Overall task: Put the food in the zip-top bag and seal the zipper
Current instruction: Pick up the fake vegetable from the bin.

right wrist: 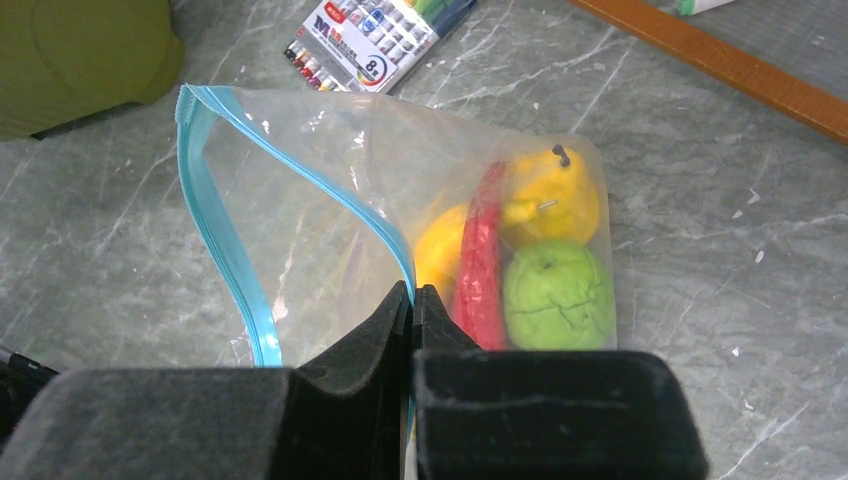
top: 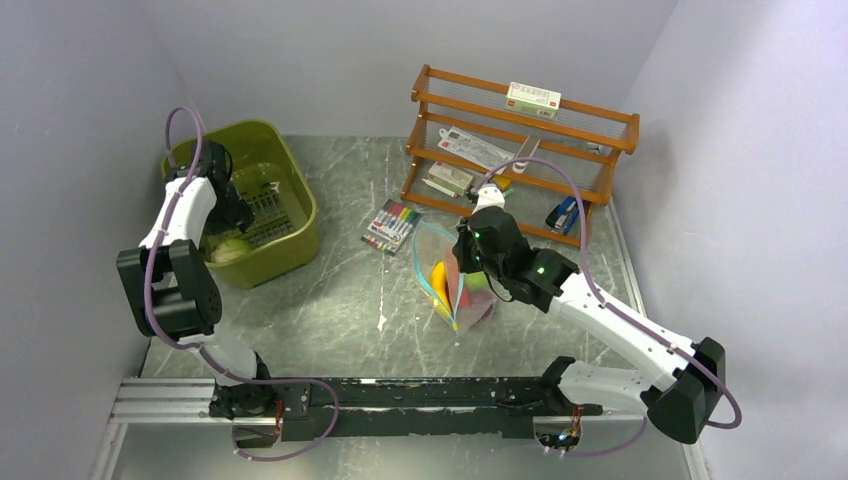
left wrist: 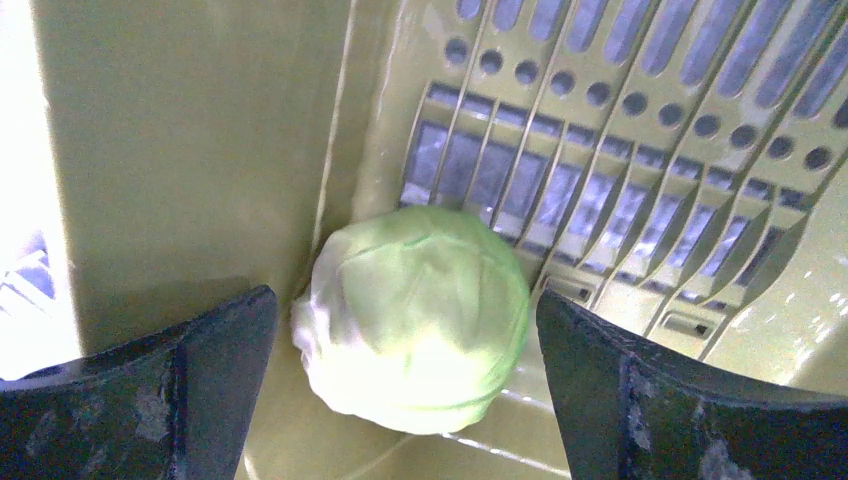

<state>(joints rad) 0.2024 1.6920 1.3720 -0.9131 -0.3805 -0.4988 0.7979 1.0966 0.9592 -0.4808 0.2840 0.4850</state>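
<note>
Top external: tub (top: 290, 215) at 10 o'clock on the counter (top: 350, 290), wooden rack (top: 520, 150) at 1 o'clock, marker pack (top: 392, 225) between them, nearer centre. The bag (top: 440, 250) sits just right of centre, at 5 o'clock from the markers.

Left arm reaches down into the tub. Left wrist: left gripper (left wrist: 410, 370) spread wide, one finger either side of the pale green piece (left wrist: 415, 320), gaps showing on both sides, no contact. The piece lies on the tub floor against the wall at 9 o'clock, with the slotted tub bottom at 1 o'clock from it.

Right wrist: right gripper (right wrist: 410, 300) closed tight, its tips meeting on the bag's near lip, pinching the zipper (right wrist: 225, 250) there. The bag mouth is unsealed and gapes; the far lip bows away toward 10 o'clock. Food is bunched in the bag's end at 2 o'clock from the fingertips:
- chili (right wrist: 480, 260), lengthwise
- green round piece (right wrist: 557, 295) beside it at 3 o'clock
- yellow piece (right wrist: 560, 195) above that
- orange-yellow piece (right wrist: 435, 250) left of the chili

The markers lie outside the bag at 12 o'clock.
</note>
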